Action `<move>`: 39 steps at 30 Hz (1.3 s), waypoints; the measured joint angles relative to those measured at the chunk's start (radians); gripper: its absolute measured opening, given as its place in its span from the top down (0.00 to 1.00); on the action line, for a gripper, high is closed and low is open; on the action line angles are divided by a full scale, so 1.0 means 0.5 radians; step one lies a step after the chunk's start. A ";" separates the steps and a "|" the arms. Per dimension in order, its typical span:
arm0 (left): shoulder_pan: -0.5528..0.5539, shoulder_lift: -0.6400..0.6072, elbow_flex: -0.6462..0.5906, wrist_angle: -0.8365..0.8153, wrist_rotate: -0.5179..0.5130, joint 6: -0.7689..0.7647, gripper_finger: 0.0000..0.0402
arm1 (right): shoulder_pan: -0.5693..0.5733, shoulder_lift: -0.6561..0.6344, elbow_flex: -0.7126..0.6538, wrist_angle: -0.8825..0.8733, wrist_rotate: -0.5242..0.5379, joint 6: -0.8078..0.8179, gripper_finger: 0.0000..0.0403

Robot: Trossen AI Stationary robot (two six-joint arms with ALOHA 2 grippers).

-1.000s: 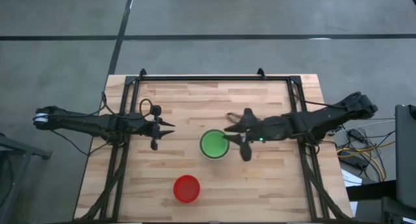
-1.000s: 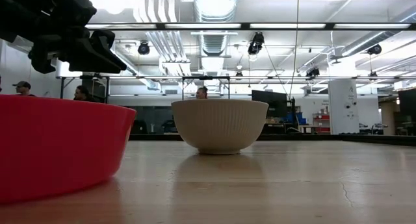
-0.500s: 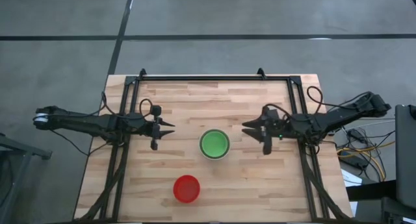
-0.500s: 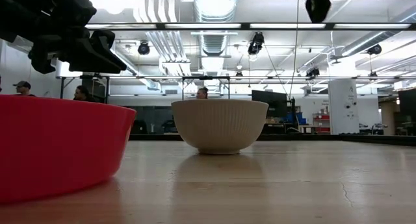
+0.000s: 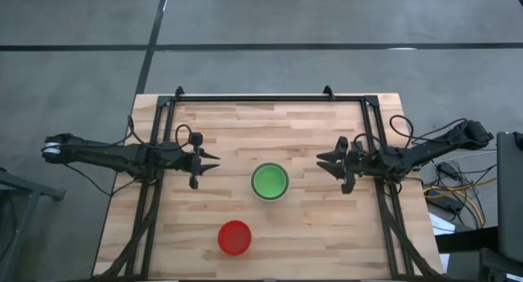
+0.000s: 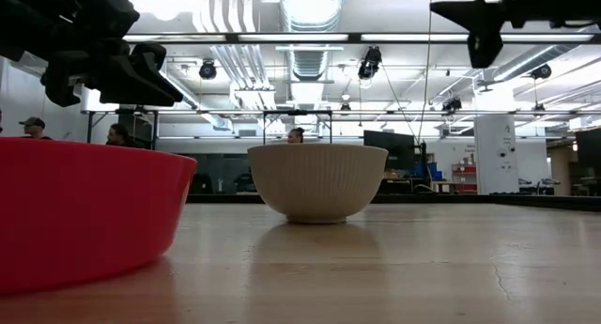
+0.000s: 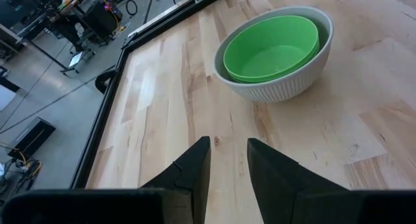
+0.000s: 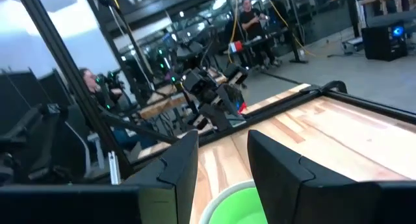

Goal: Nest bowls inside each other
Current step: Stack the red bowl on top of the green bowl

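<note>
An off-white ribbed bowl (image 5: 269,181) stands near the table's middle, with a green bowl (image 7: 272,47) nested inside it. Whether more green ones lie under that one, I cannot tell. A red bowl (image 5: 234,237) stands alone toward the near edge and fills the left of the low view (image 6: 84,211). My left gripper (image 5: 206,169) hovers open to the left of the nested bowls, apart from them. My right gripper (image 5: 331,169) hangs open to their right, above the table, with nothing between its fingers.
A black metal frame (image 5: 253,99) runs along the table's far edge and down both sides. Bare wood lies between the two bowl spots and around them. People and equipment show in the room beyond the table (image 6: 291,134).
My right gripper has drawn back from the nested bowls toward the table's right edge, sinking as it went and tipping up toward level, its fingers still open. The bowls have stayed where they were.
</note>
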 joint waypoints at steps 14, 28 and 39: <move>0.000 0.000 0.000 0.000 0.000 0.001 0.73 | -0.001 -0.226 -0.357 0.190 0.035 0.021 0.67; 0.000 -0.001 0.000 -0.001 0.001 0.001 0.73 | -0.001 -0.260 -0.528 0.454 0.052 -0.002 0.67; 0.000 0.000 0.000 -0.001 0.000 0.001 0.73 | -0.001 -0.296 -0.528 0.417 0.053 -0.217 0.67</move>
